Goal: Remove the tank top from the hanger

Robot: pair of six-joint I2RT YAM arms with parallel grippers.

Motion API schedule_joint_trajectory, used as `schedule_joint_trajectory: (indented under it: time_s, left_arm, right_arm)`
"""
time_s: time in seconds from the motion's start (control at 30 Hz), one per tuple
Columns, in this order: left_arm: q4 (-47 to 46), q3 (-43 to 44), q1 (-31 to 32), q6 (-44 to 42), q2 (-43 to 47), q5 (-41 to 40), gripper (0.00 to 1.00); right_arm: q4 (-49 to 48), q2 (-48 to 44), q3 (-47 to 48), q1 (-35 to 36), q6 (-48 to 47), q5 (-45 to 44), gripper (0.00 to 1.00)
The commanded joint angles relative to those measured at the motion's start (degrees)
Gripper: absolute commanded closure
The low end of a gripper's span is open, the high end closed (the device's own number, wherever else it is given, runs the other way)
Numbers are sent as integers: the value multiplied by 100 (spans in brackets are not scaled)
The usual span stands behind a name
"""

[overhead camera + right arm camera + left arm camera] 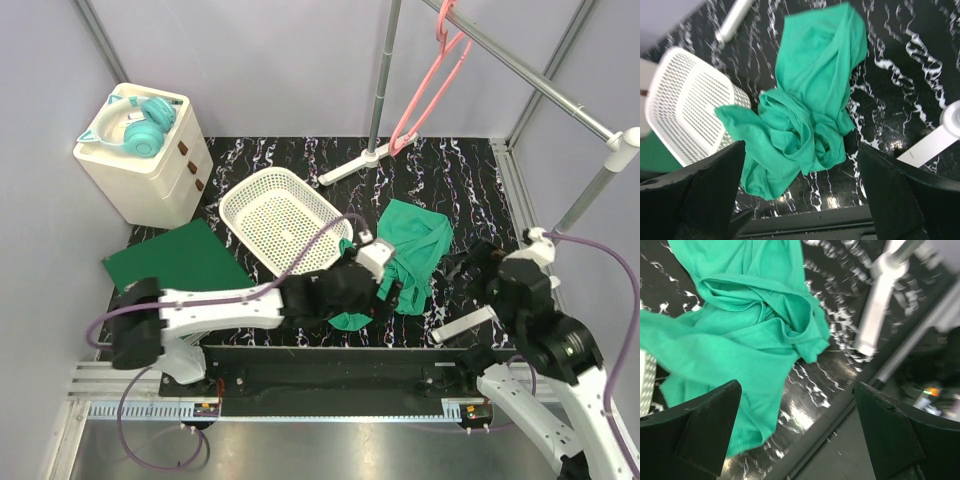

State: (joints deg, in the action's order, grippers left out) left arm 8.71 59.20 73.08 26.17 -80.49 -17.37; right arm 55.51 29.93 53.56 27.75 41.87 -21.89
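Your left jaws stand wide apart, their blunt dark fingers closed on nothing, poised above the tank top. Your right jaws are spread just as wide, also over the cloth. The tank top is soft teal-green knit with stitched hems, limp and crumpled, its straps twisted into loops near the middle. It lies in a heap on the glossy black, white-veined desk, just beside the white perforated plastic basket, between your two arms. The hanger, thin coral-pink plastic, hangs by its curved hook from the grey metal rail, well apart from the garment.
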Motion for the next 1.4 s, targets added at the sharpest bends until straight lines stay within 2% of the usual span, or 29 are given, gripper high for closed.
schedule_joint_trajectory:
  time_s: [0.0, 0.03, 0.13, 0.27, 0.7, 0.8, 0.83, 0.9, 0.93, 1.03, 1.07, 1.17, 1.27, 1.37]
  left_arm:
    - [-274, 934, 66, -367, -1203, -575, 1]
    - [-169, 1136, 57, -350, -1685, -584, 1]
    - [-45, 1664, 66, -403, -2311, -733, 1]
    - [-98, 2094, 40, -552, -2831, -988, 1]
    - [-159, 2465, -382, -394, -3992, 4, 1]
    - [-159, 2404, -382, -403, -4010, 373, 10]
    - [-176, 2377, -382, -403, -3992, 453, 22]
    - [-185, 2351, -382, -446, -3905, 611, 38]
    - [-194, 2333, -382, -464, -3861, 629, 52]
    - [-177, 2289, -382, -639, -3580, 752, 68]
    - [-168, 2280, -382, -779, -3388, 796, 77]
    - [-1, 2315, -417, -1052, -2914, 787, 93]
    - [218, 2342, -505, -1237, -2334, 805, 100]
    - [272, 2193, -663, -1316, -1632, 831, 100]
  right_arm:
    - [180, -514, 401, 20, 24, -571, 0]
    - [180, -680, 418, 20, -81, -553, 0]
    - [101, -979, 445, 20, -258, -387, 0]
    - [-22, -1253, 348, 20, -302, -202, 1]
    - [-224, -1297, 269, 20, -495, 132, 0]
    - [-259, -1306, 243, 20, -504, 132, 0]
    - [-268, -1306, 234, 20, -513, 141, 0]
    - [-294, -1280, 225, 20, -522, 141, 0]
    - [-295, -1279, 216, 20, -530, 150, 0]
    - [-295, -1262, 216, 20, -539, 176, 0]
    - [-303, -1271, 216, 20, -531, 176, 0]
    - [-312, -1297, 216, 20, -539, 176, 0]
    - [-304, -1297, 216, 20, -539, 176, 0]
    - [-312, -1288, 207, 20, -548, 176, 0]
